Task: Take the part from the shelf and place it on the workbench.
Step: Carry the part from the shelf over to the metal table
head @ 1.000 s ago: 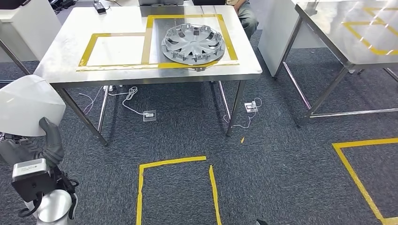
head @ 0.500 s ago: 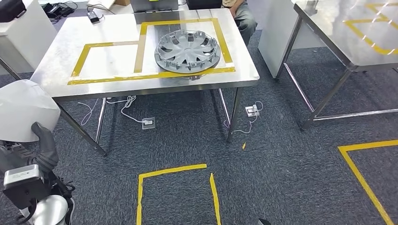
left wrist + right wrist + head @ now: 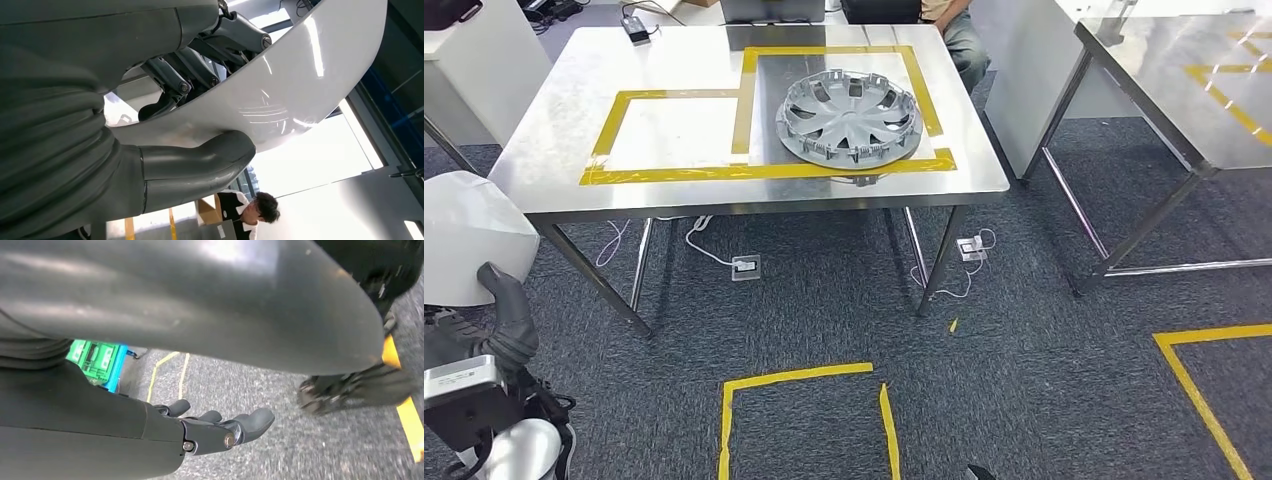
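Note:
My left hand (image 3: 509,325) grips a large white curved part (image 3: 469,235) at the lower left of the head view. In the left wrist view the thick thumb (image 3: 200,165) presses against the glossy white part (image 3: 305,75), with the darker fingers behind it. The steel workbench (image 3: 554,100) stands ahead, marked with yellow tape frames. A grey wheel cover (image 3: 849,115) lies in its right frame; the left frame (image 3: 674,130) holds nothing. My right hand (image 3: 220,430) hangs over the carpet with its fingers apart and nothing in them.
A second steel table (image 3: 1184,100) stands at the right. A yellow tape square (image 3: 804,385) marks the carpet in front of me. Cables and a socket (image 3: 746,267) lie under the workbench. A person (image 3: 954,25) sits behind it. A green crate (image 3: 97,357) stands on the floor.
The whole picture has shifted, so the camera has moved; the workbench now lies further right in the view. My left hand still holds the white part, slightly lower in the frame.

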`<action>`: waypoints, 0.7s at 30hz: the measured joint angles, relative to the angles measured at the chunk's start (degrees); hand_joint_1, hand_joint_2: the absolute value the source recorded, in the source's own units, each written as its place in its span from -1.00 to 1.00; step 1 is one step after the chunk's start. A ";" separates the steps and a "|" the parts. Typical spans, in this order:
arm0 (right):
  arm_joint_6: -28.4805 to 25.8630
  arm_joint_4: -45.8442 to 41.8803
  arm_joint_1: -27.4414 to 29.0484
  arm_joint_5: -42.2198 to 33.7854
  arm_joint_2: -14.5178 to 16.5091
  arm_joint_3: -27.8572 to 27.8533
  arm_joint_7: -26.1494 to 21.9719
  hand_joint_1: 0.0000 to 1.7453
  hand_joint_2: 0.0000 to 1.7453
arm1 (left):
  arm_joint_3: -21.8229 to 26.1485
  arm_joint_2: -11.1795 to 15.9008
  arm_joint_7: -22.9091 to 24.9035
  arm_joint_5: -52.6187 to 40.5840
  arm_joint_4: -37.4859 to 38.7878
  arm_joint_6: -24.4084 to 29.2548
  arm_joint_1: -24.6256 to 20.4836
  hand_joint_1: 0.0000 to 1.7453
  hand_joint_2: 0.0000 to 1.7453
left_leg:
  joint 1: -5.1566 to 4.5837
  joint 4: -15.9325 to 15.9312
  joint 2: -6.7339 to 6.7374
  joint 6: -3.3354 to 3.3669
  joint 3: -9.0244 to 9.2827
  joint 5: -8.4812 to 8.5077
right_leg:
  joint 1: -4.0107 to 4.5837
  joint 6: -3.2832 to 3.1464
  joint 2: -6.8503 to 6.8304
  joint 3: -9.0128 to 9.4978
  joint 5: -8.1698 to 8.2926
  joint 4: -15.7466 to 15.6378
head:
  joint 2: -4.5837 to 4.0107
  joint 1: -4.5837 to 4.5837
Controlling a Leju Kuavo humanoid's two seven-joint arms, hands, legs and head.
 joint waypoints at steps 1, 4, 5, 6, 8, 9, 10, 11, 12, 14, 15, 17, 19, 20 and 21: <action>-0.01 0.00 0.09 -0.02 0.00 -0.01 0.01 -1.00 -1.00 | 0.01 0.00 -0.01 0.00 -0.02 0.00 -0.01 1.00 1.00 | -0.02 -0.01 -0.09 -0.07 0.76 -0.55 | 0.08 -0.28 0.00 0.23 2.19 -2.66 | 0.00 0.01; -0.02 0.00 0.22 -0.08 -0.01 -0.03 -0.08 -1.00 -1.00 | 0.05 0.00 -0.02 0.01 -0.01 0.00 -0.14 1.00 1.00 | -0.15 -0.14 -0.23 -0.63 2.53 -2.29 | 0.75 -1.49 -0.05 2.41 9.23 -12.77 | 0.00 -0.03; -0.02 0.00 0.25 -0.10 -0.01 -0.05 -0.07 -1.00 -1.00 | 0.07 0.00 -0.01 0.04 0.01 0.00 -0.18 1.00 1.00 | -0.20 -0.20 -0.28 -0.98 3.02 -2.65 | 0.97 -1.75 -0.06 2.85 9.84 -14.30 | 0.00 -0.03; -0.02 0.00 0.27 -0.10 0.00 -0.07 -0.02 -1.00 -1.00 | 0.08 0.00 -0.01 0.08 0.03 0.01 -0.23 1.00 1.00 | -0.26 -0.20 -0.33 -1.39 3.56 -2.77 | 1.06 -1.92 -0.05 3.14 9.35 -14.76 | 0.00 -0.03; -0.02 0.00 0.22 -0.09 0.03 -0.08 0.26 -1.00 -1.00 | 0.10 0.01 -0.01 0.15 0.03 0.10 -0.41 1.00 1.00 | -0.25 0.58 -0.24 -2.05 4.01 -2.60 | 0.90 -2.45 0.04 4.56 9.21 -15.31 | 0.00 -0.04; -0.02 0.00 0.19 -0.07 0.03 -0.08 0.39 -1.00 -1.00 | 0.10 0.04 -0.04 0.16 0.04 0.21 -0.56 1.00 1.00 | -0.24 1.96 -0.10 -2.28 3.49 -2.47 | 0.75 -2.79 0.06 5.29 9.00 -15.51 | 0.01 -0.18; -0.04 0.00 0.13 -0.02 0.04 -0.08 0.47 -1.00 -1.00 | 0.09 0.08 -0.07 0.20 0.06 0.33 -0.74 1.00 1.00 | -0.22 4.40 0.04 -2.45 2.16 -2.70 | 0.64 -3.09 0.09 6.07 8.71 -15.65 | 0.01 -0.28; -0.14 0.00 0.09 0.03 0.04 -0.08 0.51 -1.00 -1.00 | 0.08 0.14 -0.09 0.27 0.09 0.46 -0.84 1.00 1.00 | -0.16 7.59 0.18 -2.60 0.20 -3.41 | 0.55 -3.31 0.08 6.69 8.23 -15.78 | 0.01 -0.41; -0.27 0.00 0.06 0.13 0.04 -0.08 0.50 -1.00 -1.00 | 0.07 0.21 -0.09 0.35 0.13 0.58 -0.88 1.00 1.00 | -0.14 10.84 0.22 -2.75 -2.10 -4.69 | 0.51 -3.49 0.10 7.27 7.72 -15.80 | 0.01 -0.50; -0.58 0.00 0.06 0.39 0.04 -0.08 0.52 -1.00 -1.00 | 0.07 0.36 -0.02 0.62 0.27 0.80 -0.80 1.00 1.00 | -0.08 14.97 0.24 -3.08 -6.17 -7.52 | 0.48 -3.56 0.20 8.68 6.49 -15.80 | 0.01 -0.51; -0.67 0.00 0.11 0.57 0.05 -0.08 0.55 -1.00 -1.00 | 0.07 0.43 0.00 0.74 0.34 0.91 -0.77 1.00 1.00 | -0.08 14.73 0.25 -3.18 -7.18 -7.84 | 0.46 -3.50 0.27 9.54 5.81 -15.80 | 0.01 -0.50; -0.81 0.00 0.17 0.83 0.11 -0.08 0.59 -1.00 -1.00 | 0.08 0.52 0.00 0.90 0.39 1.04 -0.76 1.00 1.00 | -0.08 9.62 0.33 -3.19 -7.13 -4.33 | 0.36 -3.21 0.35 11.51 4.30 -15.80 | 0.02 -0.52; -0.91 0.00 0.04 0.94 0.15 -0.08 0.44 -1.00 -1.00 | 0.08 0.58 0.00 0.91 0.47 1.10 -0.72 1.00 1.00 | -0.14 3.08 0.55 -2.73 -6.52 1.98 | 0.43 -2.65 0.42 12.92 2.73 -15.63 | 0.01 -0.64; -0.96 0.00 -0.06 0.97 0.15 -0.08 0.28 -1.00 -1.00 | 0.08 0.60 0.02 0.93 0.48 1.11 -0.69 1.00 1.00 | -0.24 1.38 0.62 -2.34 -6.28 3.80 | 0.48 -2.26 0.44 13.29 1.99 -15.74 | 0.00 -0.64; -1.01 0.00 -0.15 0.99 0.15 -0.08 0.16 -1.00 -1.00 | 0.09 0.62 0.02 0.95 0.47 1.13 -0.70 1.00 1.00 | -0.28 0.54 0.63 -1.87 -6.14 4.46 | 0.60 -1.83 0.45 13.67 1.58 -15.63 | 0.01 -0.63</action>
